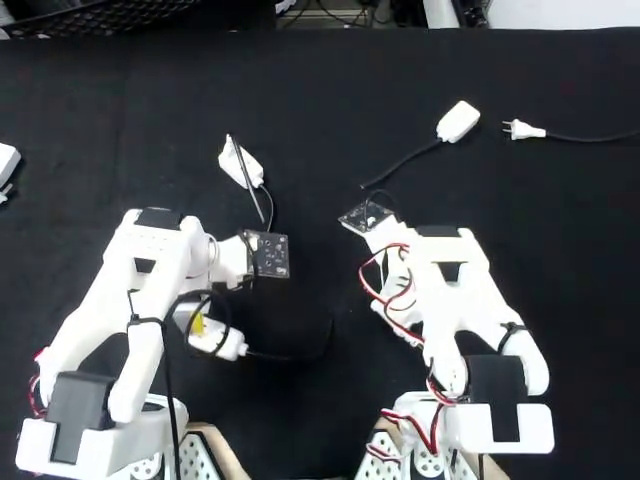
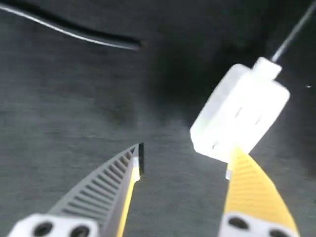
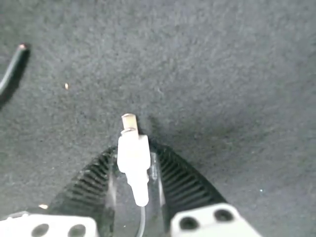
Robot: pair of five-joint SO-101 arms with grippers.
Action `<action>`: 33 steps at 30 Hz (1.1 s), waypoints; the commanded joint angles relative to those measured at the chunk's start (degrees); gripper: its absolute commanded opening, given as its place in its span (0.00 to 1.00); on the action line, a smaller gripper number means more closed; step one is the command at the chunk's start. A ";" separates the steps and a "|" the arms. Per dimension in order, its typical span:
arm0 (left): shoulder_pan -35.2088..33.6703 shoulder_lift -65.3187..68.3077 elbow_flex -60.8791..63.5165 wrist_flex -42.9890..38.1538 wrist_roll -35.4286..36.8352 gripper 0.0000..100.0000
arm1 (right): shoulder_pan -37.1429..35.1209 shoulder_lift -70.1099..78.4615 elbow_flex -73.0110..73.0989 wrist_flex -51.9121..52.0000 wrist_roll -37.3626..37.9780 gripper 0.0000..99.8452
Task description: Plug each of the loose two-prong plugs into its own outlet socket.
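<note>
L arm [image 1: 130, 300]: base at near edge of table [image 1: 570, 300], left side, elbow bent, wrist folded back toward that edge. L gripper [image 2: 185, 158] jaws spread wide. R arm [image 1: 455, 300]: base at near edge, right side, stretched toward table mid. R gripper [image 3: 134, 153] clamped on plug [image 3: 133, 165].

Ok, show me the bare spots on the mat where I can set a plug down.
Widest bare patch: the mat right of the right arm, below the loose plug and its cable. Also bare: the stretch between the white object at the left edge and the upper-left socket. Crowded: between the arms, around the near socket and cables.
</note>
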 commanded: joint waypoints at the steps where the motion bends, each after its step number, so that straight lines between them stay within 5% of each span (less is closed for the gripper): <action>1: -0.57 -0.09 -2.42 -6.07 -1.14 0.28 | 0.44 -0.31 -0.22 -2.90 -0.79 0.02; 7: -0.92 -0.88 -1.98 -8.88 5.36 0.28 | 0.26 -0.31 -0.22 -2.99 -0.79 0.02; 22: -8.31 -21.36 0.57 6.33 6.59 0.28 | 0.26 -0.31 -0.40 -2.81 -0.79 0.01; 28: 0.75 -27.34 13.23 -5.54 7.12 0.28 | 0.26 -0.31 -0.31 -2.81 -0.79 0.01; 33: 3.30 -28.48 21.93 -21.45 17.32 0.28 | 0.44 -0.31 -0.31 -2.81 -0.79 0.01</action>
